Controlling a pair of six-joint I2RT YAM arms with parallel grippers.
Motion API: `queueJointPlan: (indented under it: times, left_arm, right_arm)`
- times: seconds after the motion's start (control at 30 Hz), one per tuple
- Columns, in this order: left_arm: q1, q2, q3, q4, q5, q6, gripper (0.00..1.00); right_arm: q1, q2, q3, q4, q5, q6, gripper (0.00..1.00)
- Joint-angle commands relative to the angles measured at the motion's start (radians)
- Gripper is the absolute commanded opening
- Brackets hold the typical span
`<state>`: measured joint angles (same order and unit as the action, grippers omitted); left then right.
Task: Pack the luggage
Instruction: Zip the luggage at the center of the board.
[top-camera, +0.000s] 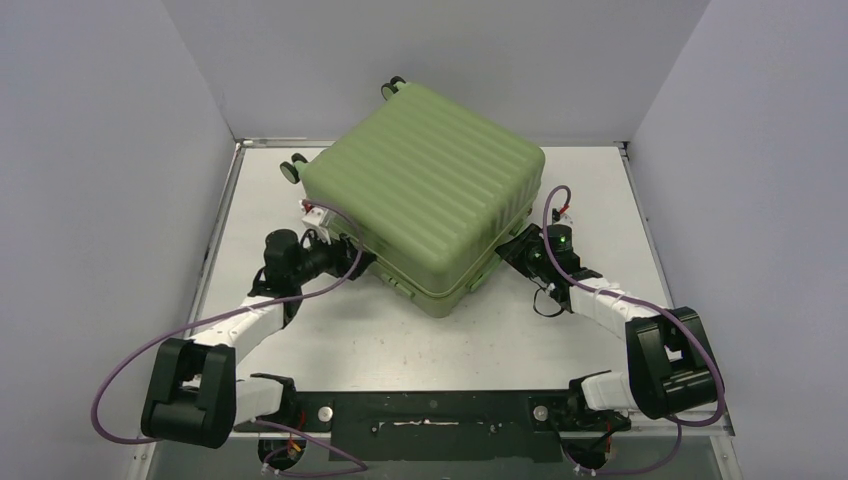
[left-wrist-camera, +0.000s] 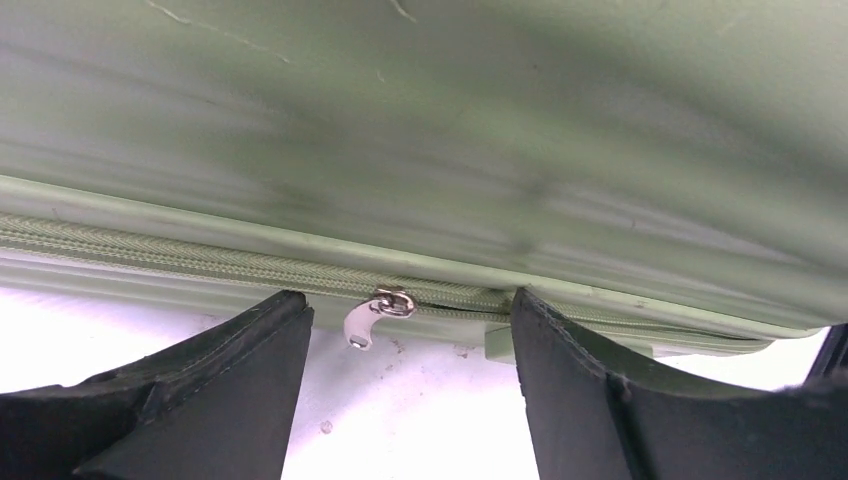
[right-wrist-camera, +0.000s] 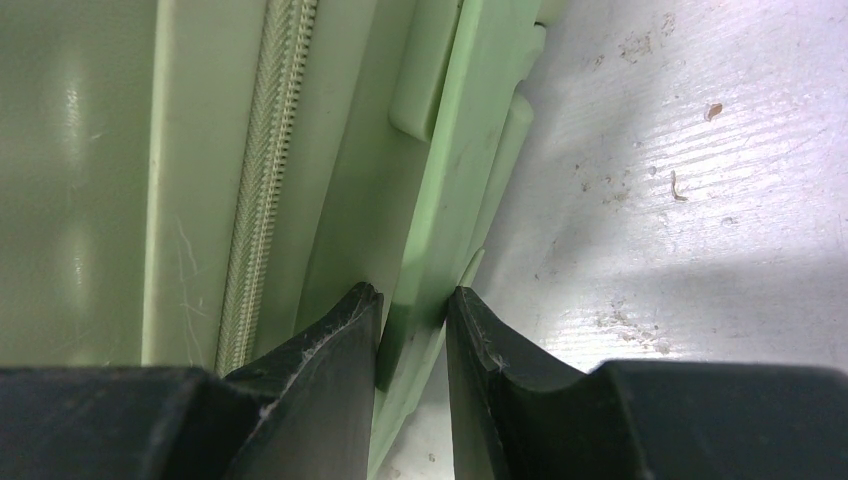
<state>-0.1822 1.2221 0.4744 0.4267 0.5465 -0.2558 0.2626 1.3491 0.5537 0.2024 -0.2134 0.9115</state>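
On the white table (top-camera: 400, 340), toward its far side, the closed green suitcase (top-camera: 430, 190) lies flat with its wheels (top-camera: 292, 170) at the back-left. At its near-left side the left gripper (left-wrist-camera: 405, 300) has its jaws wide apart, and a metal zip pull (left-wrist-camera: 372, 318) hangs between them. The right gripper (right-wrist-camera: 413, 300) pinches a raised green ridge (right-wrist-camera: 450, 180) on the suitcase's right side.

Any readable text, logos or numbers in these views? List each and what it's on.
No text is legible in any view.
On the luggage shell: no brand or label shows.
The white-and-red part on the left arm: too small to read.
The zipper pull: no marking visible.
The white strip at the near edge: nothing readable.
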Motion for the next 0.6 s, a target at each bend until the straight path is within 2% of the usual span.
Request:
queueJointPlan:
  times: [0.0, 0.1, 0.23, 0.27, 0.3, 0.33, 0.4, 0.47, 0.53, 0.57]
  left_arm:
    - [-0.014, -0.018, -0.018, 0.264, 0.184, -0.108, 0.65]
    - [-0.020, -0.098, -0.042, 0.216, 0.223, -0.157, 0.44]
    - [-0.028, -0.267, -0.032, -0.091, 0.142, -0.092, 0.06]
    - [-0.034, -0.287, -0.020, -0.177, 0.093, -0.063, 0.04]
    - [-0.046, -0.300, -0.008, -0.248, 0.021, -0.041, 0.07]
    - [-0.048, -0.313, -0.002, -0.299, -0.047, -0.037, 0.16]
    - [-0.048, -0.342, 0.005, -0.365, -0.168, -0.033, 0.38]
    - [-0.048, -0.362, 0.008, -0.385, -0.234, -0.046, 0.58]
    - [-0.048, -0.357, 0.018, -0.386, -0.281, -0.074, 0.72]
    - [-0.045, -0.350, 0.024, -0.385, -0.305, -0.097, 0.76]
  right_arm:
    - [0.047, 0.032, -0.017, 0.023, -0.180, -0.048, 0.00]
    - [0.049, 0.037, -0.016, 0.027, -0.185, -0.050, 0.00]
    - [0.046, 0.047, -0.023, 0.036, -0.191, -0.052, 0.00]
    - [0.046, 0.051, -0.024, 0.038, -0.193, -0.052, 0.00]
    - [0.044, 0.052, -0.026, 0.040, -0.196, -0.052, 0.00]
    - [0.044, 0.053, -0.026, 0.040, -0.197, -0.053, 0.00]
    - [0.042, 0.052, -0.026, 0.034, -0.198, -0.059, 0.00]
    - [0.038, 0.048, -0.026, 0.027, -0.196, -0.065, 0.00]
    - [0.034, 0.046, -0.029, 0.025, -0.196, -0.067, 0.00]
    - [0.034, 0.045, -0.028, 0.025, -0.195, -0.067, 0.00]
